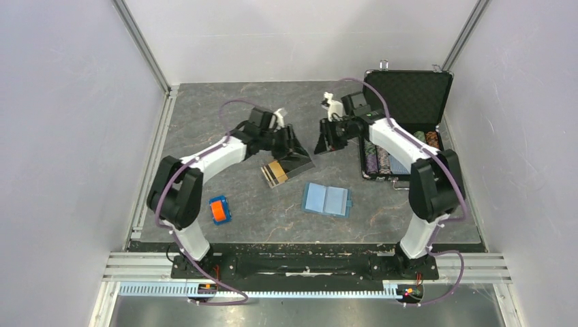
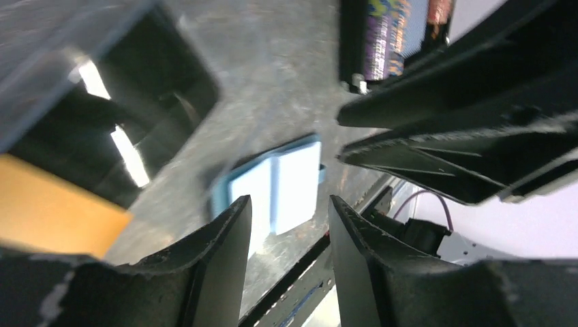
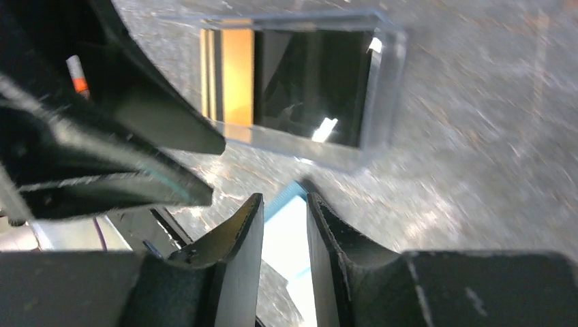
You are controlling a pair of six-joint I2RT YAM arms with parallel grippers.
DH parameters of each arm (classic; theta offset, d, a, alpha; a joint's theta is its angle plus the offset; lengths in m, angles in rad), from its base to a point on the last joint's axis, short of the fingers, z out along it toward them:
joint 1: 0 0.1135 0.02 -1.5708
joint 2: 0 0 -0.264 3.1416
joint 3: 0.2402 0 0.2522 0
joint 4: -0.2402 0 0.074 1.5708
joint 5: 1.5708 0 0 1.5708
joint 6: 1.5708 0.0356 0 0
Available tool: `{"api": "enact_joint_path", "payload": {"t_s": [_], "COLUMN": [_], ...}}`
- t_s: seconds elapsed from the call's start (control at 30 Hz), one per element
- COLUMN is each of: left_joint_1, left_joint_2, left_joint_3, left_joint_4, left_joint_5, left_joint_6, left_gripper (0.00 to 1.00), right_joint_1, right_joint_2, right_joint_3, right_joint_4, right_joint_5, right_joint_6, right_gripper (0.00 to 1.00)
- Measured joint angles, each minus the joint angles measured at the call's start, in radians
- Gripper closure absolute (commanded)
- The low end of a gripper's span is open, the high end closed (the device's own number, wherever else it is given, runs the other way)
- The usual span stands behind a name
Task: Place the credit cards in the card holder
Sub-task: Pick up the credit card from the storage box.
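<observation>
While both grippers, left (image 1: 294, 144) and right (image 1: 323, 144), hover parted and empty at frame centre, the credit cards (image 1: 275, 172) await picking for the card holder (image 1: 326, 199).

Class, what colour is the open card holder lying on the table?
Light blue inside, with a teal edge: the card holder shows best in the top external view.

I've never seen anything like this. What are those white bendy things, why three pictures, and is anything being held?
They are two robot arms with pincers. One picture looks down from above; the other two come from cameras on each wrist. The left gripper and right gripper hover above a clear tray holding orange and black credit cards. Nearby lie an open blue card holder, an orange-and-blue block and a black chip case. Both pincers stand apart, holding nothing.
</observation>
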Motion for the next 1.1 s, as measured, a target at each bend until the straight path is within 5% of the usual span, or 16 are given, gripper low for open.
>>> {"api": "enact_joint_path", "payload": {"t_s": [0.33,0.53,1.0,1.1], "left_joint_1": [0.191,0.188,0.103,0.064], "left_joint_2": [-0.16,-0.175,-0.056,0.008], "left_joint_3": [-0.181,-0.146,0.006,0.065], "left_joint_4": [-0.153,-0.316,-0.437,-0.479], "left_joint_5": [-0.14,-0.266,-0.389,-0.444], "left_joint_6": [0.022,0.103,0.177,0.209], "left_gripper": [0.54,0.58,0.96,0.98], "right_joint_1": [0.194,0.24,0.238,0.238], "right_joint_2": [0.277,0.394,0.462,0.463], "right_joint_3": [0.293,0.34,0.34,0.34], "right_joint_4": [0.007,0.003,-0.034,-0.034], "right_joint_5": [-0.066,-0.076,-0.041,-0.041], "right_joint_6": [0.056,0.069,0.052,0.052], "right_gripper": [0.58,0.5,0.44,0.43]}}
